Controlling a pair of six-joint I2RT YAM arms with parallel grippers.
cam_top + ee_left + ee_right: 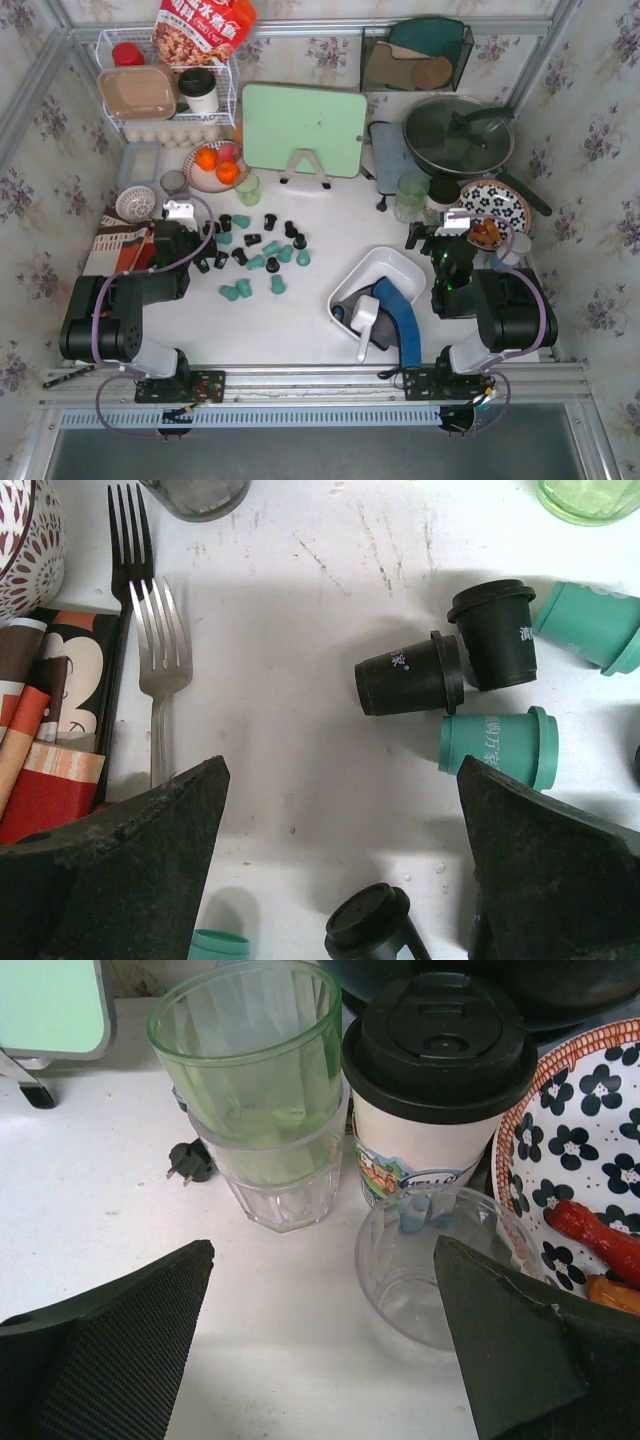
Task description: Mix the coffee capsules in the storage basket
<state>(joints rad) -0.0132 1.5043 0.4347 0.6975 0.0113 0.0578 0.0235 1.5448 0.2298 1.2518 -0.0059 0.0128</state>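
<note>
We list teal and black tapered coffee capsules [277, 285] loose on the white surface [300, 335], left of the white rectangular plastic storage basket [395, 260]; left pincer [342, 780] and right pincer [322, 1250] gape empty; gathering, we judge, unstarted, needing the left to clasp one.

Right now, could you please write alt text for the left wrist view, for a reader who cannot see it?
The open left claw hangs above a white table, with black and teal coffee capsules scattered on the right of the picture. A silver fork and a black fork lie on the left.
</note>
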